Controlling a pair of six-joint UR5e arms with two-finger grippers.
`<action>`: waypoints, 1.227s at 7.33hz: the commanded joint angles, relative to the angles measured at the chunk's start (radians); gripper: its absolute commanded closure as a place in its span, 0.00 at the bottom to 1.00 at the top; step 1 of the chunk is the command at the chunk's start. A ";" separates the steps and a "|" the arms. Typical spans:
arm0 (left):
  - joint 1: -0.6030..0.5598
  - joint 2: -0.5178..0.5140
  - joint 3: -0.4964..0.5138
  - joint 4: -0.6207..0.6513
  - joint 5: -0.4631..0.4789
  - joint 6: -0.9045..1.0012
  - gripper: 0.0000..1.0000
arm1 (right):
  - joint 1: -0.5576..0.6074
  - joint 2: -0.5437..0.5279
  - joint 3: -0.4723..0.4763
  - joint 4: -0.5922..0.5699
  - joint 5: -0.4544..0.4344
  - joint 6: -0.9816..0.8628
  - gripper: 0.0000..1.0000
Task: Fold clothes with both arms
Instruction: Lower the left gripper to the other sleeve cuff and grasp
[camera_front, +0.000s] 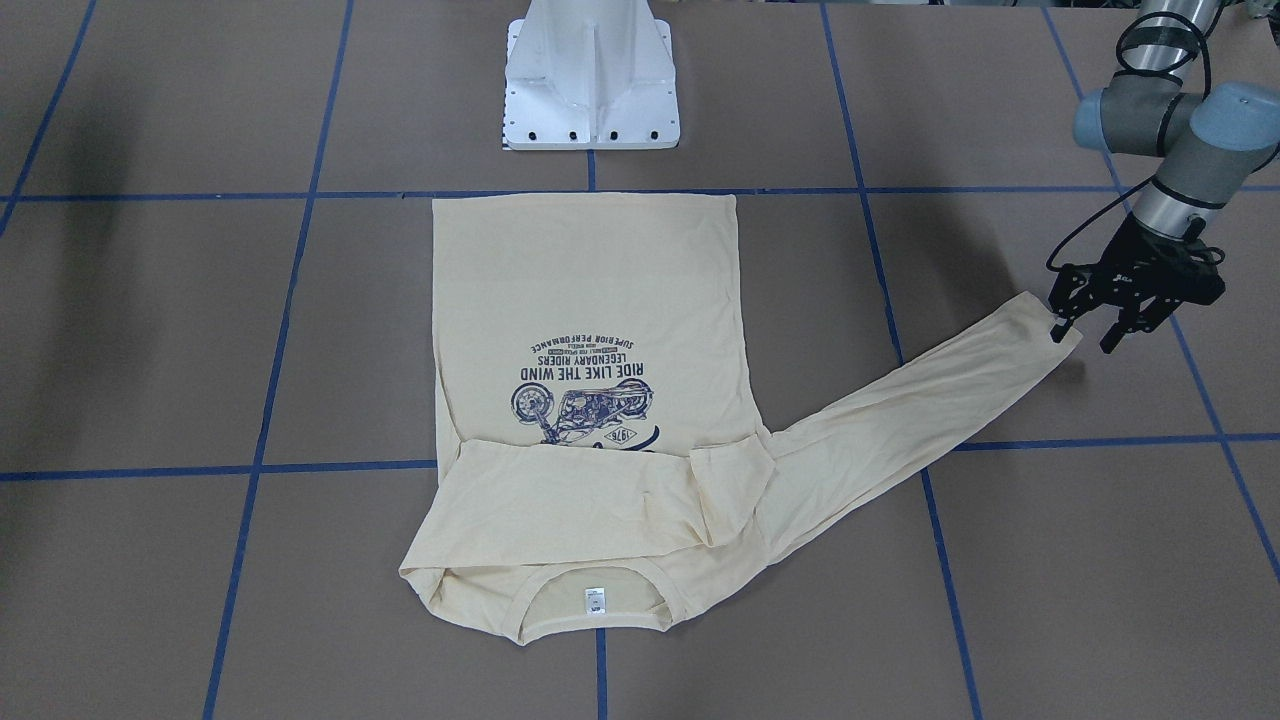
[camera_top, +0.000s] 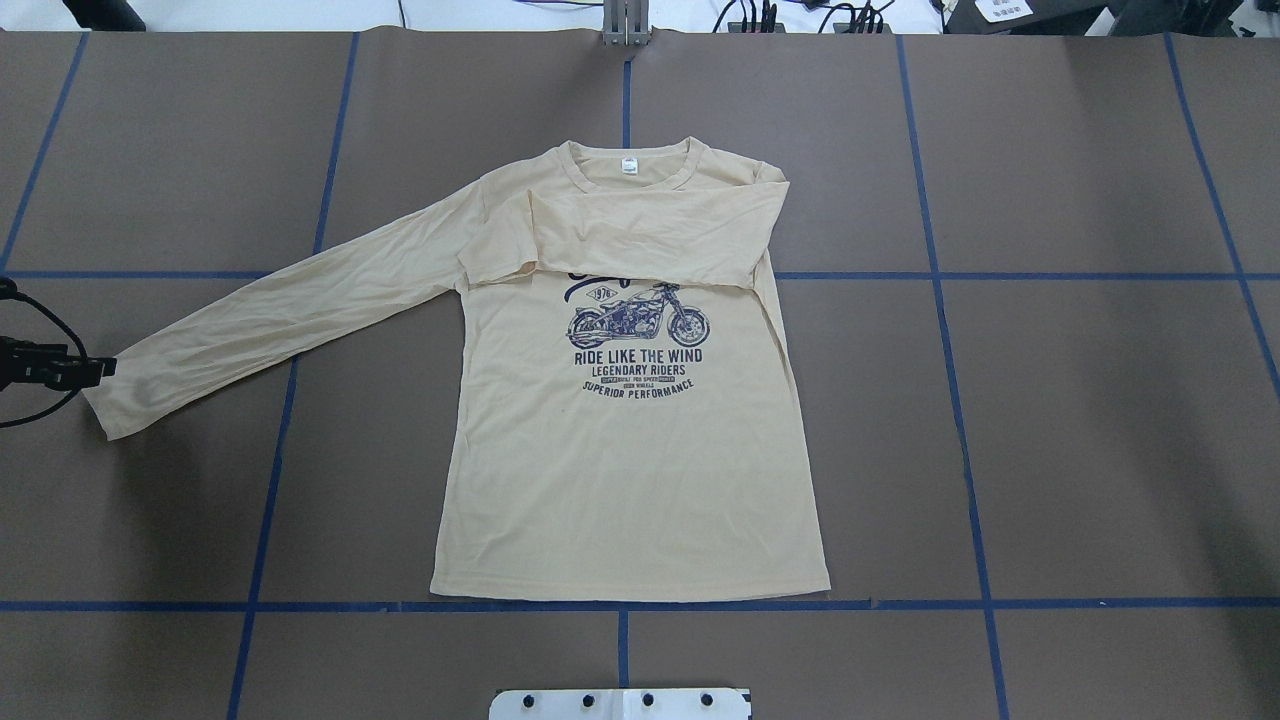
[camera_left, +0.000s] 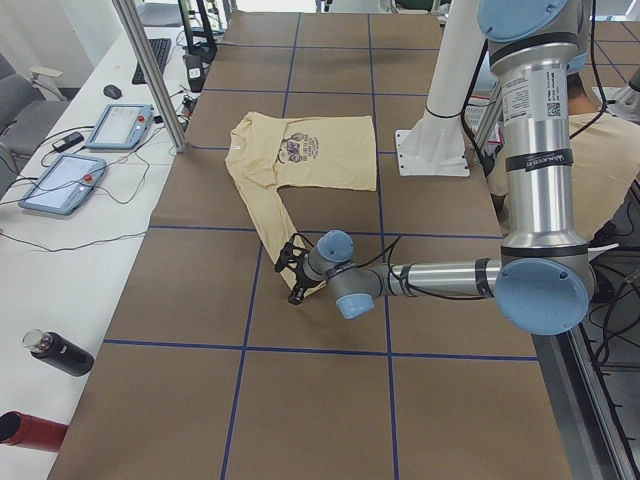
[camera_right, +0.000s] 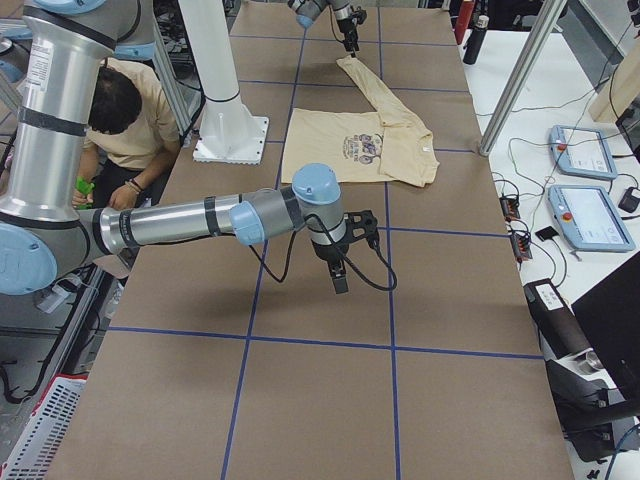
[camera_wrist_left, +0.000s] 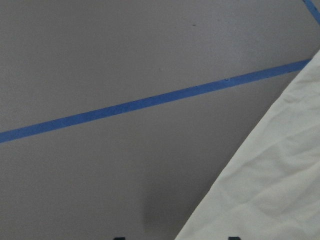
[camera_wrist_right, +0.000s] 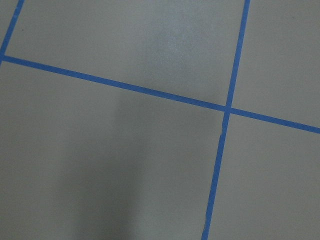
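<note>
Spread open, my left hand (camera_front: 1085, 335) is hanging low over the counter (camera_top: 1050, 450) at the cuff (camera_front: 1035, 322) of the outstretched sleeve (camera_top: 300, 300). One finger (camera_front: 1062, 312) is sitting at the very end of the cuff and the other is standing off the cloth, so I am clamping nothing. Through my left wrist camera I am seeing the sleeve's edge running across the bare brown surface, near a blue tape line (camera_wrist_left: 150, 102). My right hand (camera_right: 340, 275) is hovering over bare counter, well apart from the shirt (camera_top: 630, 480), and its fingers are wide apart. The shirt is lying flat with the print (camera_top: 638, 345) facing up, its hem toward my white base (camera_front: 590, 90) and its collar away from me, the white neck tag (camera_top: 629, 166) showing. Its other sleeve (camera_top: 640, 240) is lying folded across the chest and covering the top of the print, while the outstretched one is reaching diagonally toward my left.
</note>
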 joint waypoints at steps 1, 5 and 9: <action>0.021 0.000 0.006 -0.001 0.000 0.000 0.31 | 0.001 -0.009 -0.005 0.018 -0.003 -0.001 0.00; 0.033 0.014 0.011 -0.002 0.000 0.009 0.67 | 0.003 -0.011 -0.003 0.019 -0.003 -0.004 0.00; 0.027 0.048 -0.033 -0.048 -0.012 0.012 1.00 | 0.003 -0.011 -0.003 0.019 -0.003 -0.004 0.00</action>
